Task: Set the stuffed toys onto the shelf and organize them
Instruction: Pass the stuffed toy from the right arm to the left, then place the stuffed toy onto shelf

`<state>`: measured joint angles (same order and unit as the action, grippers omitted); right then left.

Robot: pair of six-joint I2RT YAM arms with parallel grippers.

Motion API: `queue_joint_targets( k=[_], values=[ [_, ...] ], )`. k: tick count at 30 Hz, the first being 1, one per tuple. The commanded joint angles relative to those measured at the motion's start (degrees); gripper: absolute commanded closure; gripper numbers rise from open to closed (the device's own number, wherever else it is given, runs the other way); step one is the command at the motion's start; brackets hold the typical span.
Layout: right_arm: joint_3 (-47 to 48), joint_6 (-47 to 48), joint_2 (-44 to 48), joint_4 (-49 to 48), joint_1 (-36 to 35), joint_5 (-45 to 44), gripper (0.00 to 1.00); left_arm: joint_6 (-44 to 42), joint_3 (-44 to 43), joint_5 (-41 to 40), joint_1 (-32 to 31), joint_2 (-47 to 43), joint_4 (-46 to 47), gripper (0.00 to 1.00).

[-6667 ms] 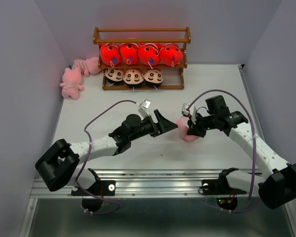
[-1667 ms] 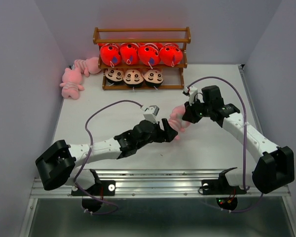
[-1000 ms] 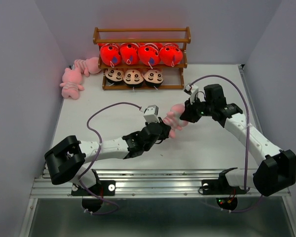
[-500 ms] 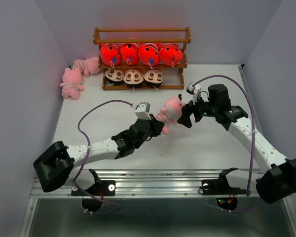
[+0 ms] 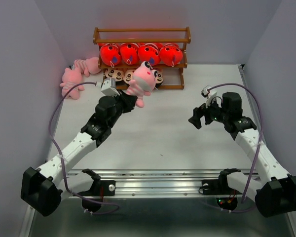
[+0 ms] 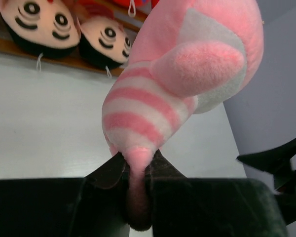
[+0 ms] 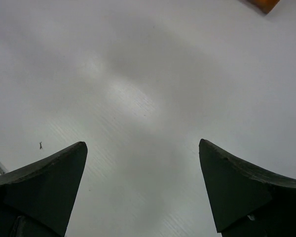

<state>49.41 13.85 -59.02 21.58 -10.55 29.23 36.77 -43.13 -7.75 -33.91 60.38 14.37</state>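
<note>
Clearly, the left gripper (image 6: 136,168) is clenched on the thin lower end of a pink striped frog toy (image 6: 187,74). The toy rises from it just in front of the shelf (image 5: 142,32), before the boy dolls (image 6: 39,24) on the bottom tier and below the red fish (image 5: 149,54). The right gripper (image 5: 201,117) hangs released, jaws wide, over the tabletop (image 5: 158,143), well apart from every toy; two more pink toys (image 5: 71,81) lie left of the shelf.
</note>
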Motion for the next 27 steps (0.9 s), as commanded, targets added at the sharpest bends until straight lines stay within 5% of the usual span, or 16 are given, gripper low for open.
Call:
queue_joint_targets(
  k=[1,13,22,27],
  values=[
    [-2.74,-0.14,-1.01,-4.00,0.97,3.90,0.00,-2.59,-13.08,7.21,6.56,1.66,-1.97,1.00],
    [-5.29,1.01,1.28,-4.09,0.97,3.11,0.00,4.36,-43.33,21.81,27.12,25.03,-8.04,1.00],
    [-6.60,1.80,2.42,-5.32,0.97,1.97,0.00,5.67,-65.30,29.81,35.21,42.09,-16.30,1.00],
    [-6.69,2.15,2.34,-5.50,0.97,1.18,0.00,9.70,-69.45,32.44,37.77,46.92,-15.96,1.00]
  ],
)
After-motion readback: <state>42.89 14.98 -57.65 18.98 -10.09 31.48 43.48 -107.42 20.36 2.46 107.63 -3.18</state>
